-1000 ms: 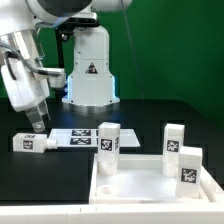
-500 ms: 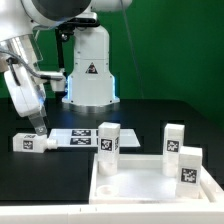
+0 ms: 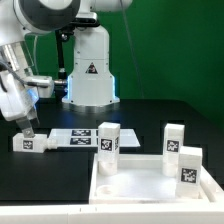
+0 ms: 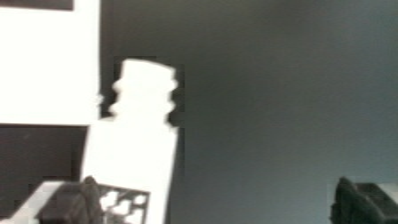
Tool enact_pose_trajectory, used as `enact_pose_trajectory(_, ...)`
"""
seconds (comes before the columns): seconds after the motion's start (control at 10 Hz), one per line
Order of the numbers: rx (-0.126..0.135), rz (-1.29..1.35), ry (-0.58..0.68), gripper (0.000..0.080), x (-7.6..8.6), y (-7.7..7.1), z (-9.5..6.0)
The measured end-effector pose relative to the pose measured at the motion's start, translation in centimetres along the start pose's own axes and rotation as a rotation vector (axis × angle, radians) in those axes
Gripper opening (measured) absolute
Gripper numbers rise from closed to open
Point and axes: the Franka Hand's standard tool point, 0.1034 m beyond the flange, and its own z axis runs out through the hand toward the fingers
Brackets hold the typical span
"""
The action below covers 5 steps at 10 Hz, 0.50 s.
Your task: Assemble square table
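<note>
The gripper [image 3: 29, 128] hangs at the left of the exterior view, directly above a white leg [image 3: 29, 143] that lies flat on the black table [image 3: 140, 115], at the left end of the marker board [image 3: 70, 137]. In the wrist view the two dark fingertips [image 4: 75, 198] stand wide apart with nothing between them, so the hand is open; the lying leg [image 4: 134, 140] appears below as a long pale bar with a stepped, narrower tip and a tag patch near one finger. That view is blurred, so whether the leg sits squarely between the fingers is hard to say.

The square tabletop [image 3: 150, 180] fills the lower right of the exterior view, a broad flat tray-like slab with a raised rim. Three more legs stand upright around it: one at its upper-left corner [image 3: 106, 145], one at the upper right [image 3: 174, 139] and one at the right edge [image 3: 189, 165].

These parts look like rigid moulded plastic: light, stiff, unlikely to break, but smooth enough to slip or twist in a loose pinch. The lying leg probably handles best when gripped across its two long flat sides near the middle of its length, well away from the narrower stepped end, which presumably goes into a corner socket. A grip near one end would let the leg swing as it lifts.
</note>
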Motion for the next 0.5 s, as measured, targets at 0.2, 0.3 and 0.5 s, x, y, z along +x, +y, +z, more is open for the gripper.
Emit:
enact_pose_trajectory(0.2, -0.001, 0.022, -0.001, 0.0649, 0.48, 0.94, 0.23)
enact_pose_trajectory(0.3, 0.0, 0.024, 0.0, 0.0649, 0.55, 0.81, 0.15)
enact_pose_trajectory(0.5, -0.002, 0.025, 0.0, 0.0649, 0.55, 0.89, 0.22)
